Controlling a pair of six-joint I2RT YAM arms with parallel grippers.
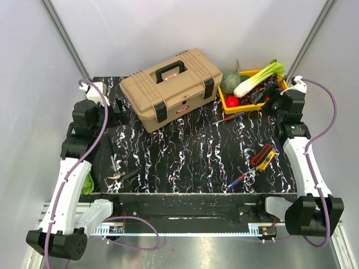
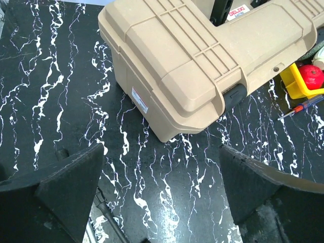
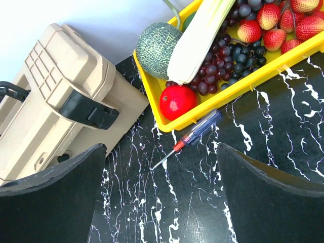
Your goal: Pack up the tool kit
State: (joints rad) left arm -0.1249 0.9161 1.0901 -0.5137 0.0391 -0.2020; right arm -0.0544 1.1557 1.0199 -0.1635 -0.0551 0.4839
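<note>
The tan toolbox stands closed and latched at the back middle of the table, black handle on top. It also shows in the left wrist view and the right wrist view. A blue-and-red screwdriver lies beside the yellow tray, in front of my right gripper. A red-and-yellow hand tool and another screwdriver lie at the right front. A hammer lies at the left front. My left gripper is open and empty, left of the toolbox. My right gripper is open and empty above the table near the tray.
A yellow tray of vegetables and fruit stands at the back right, right of the toolbox; its rim shows in the right wrist view. A green object lies off the left table edge. Grey walls close in the back and sides.
</note>
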